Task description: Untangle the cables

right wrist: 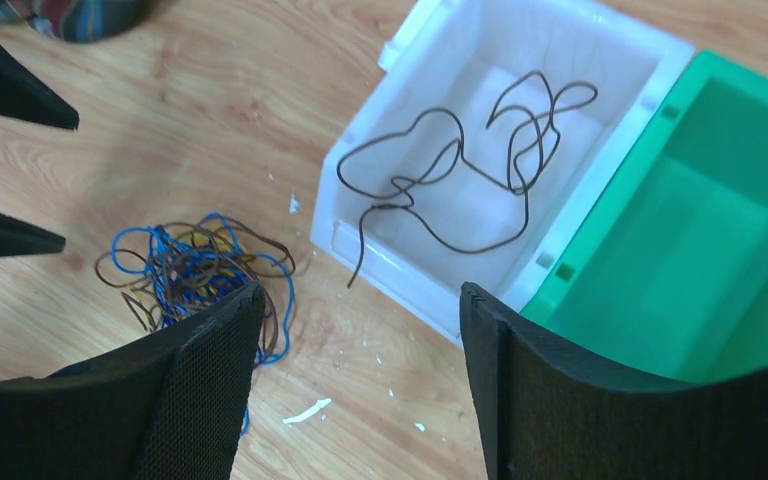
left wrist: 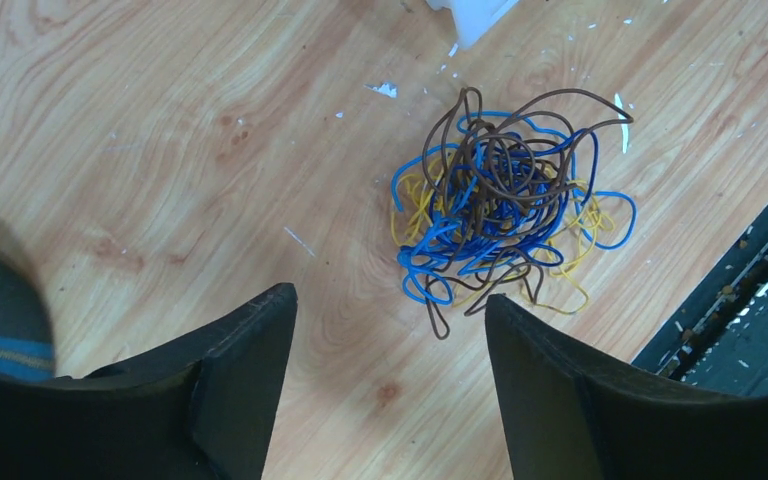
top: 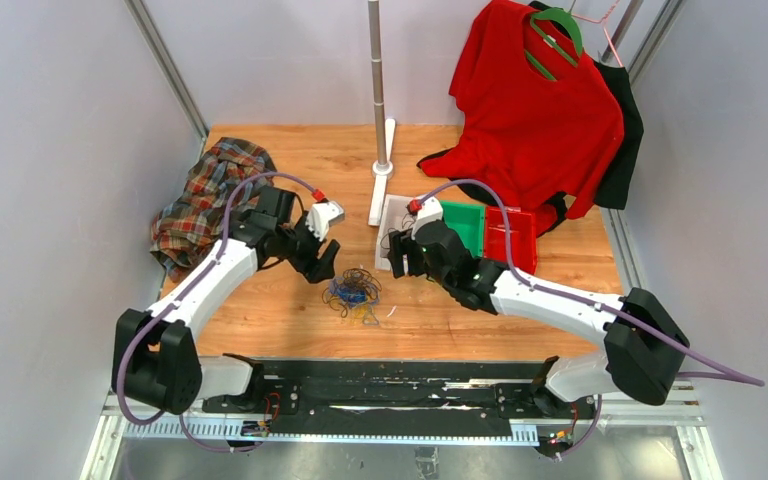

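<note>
Since one brown cable (right wrist: 392,205) lies in the white bin (right wrist: 390,270) ahead of my right gripper (right wrist: 360,292) (empty, agape), I hold the left gripper (left wrist: 390,300) wide, tangled cables (left wrist: 505,220) just beyond its tips, likely for another strand.

legible text, labels, brands, numbers, signs: none found in any of the three views.
</note>
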